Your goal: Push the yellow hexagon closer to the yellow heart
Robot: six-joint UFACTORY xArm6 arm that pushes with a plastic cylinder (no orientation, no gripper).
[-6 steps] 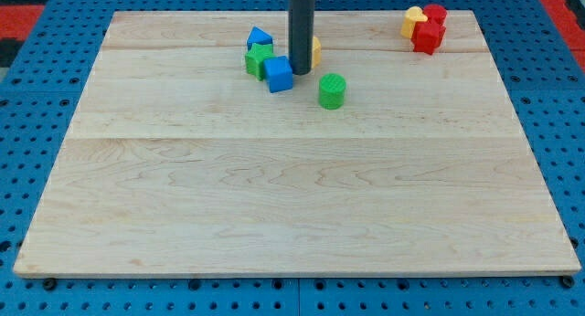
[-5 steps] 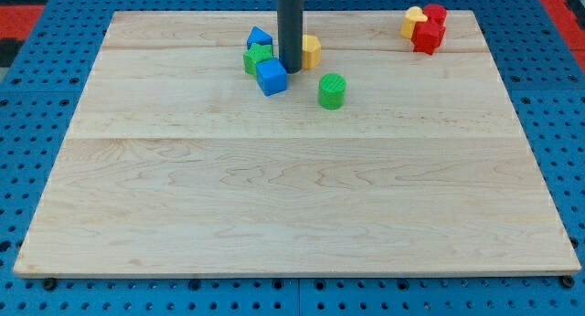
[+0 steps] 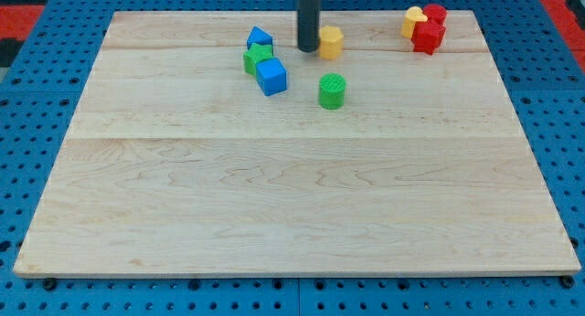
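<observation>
My tip point(image 3: 308, 49) rests on the desk point(image 3: 292, 188) near the view's top, touching the left side of the yellow hexagon point(image 3: 331, 42). There are no fingers on this arm, only the straight dark rod. The yellow heart point(image 3: 413, 21) sits well to the view's right of the hexagon, near the top right corner, pressed against two red blocks point(image 3: 430, 28) whose shapes I cannot make out. To the view's left of my tip lie a blue block point(image 3: 260, 37), a green block point(image 3: 257, 57) and a blue cube point(image 3: 271, 77), clustered together. A green cylinder point(image 3: 332, 90) stands apart, below the hexagon.
</observation>
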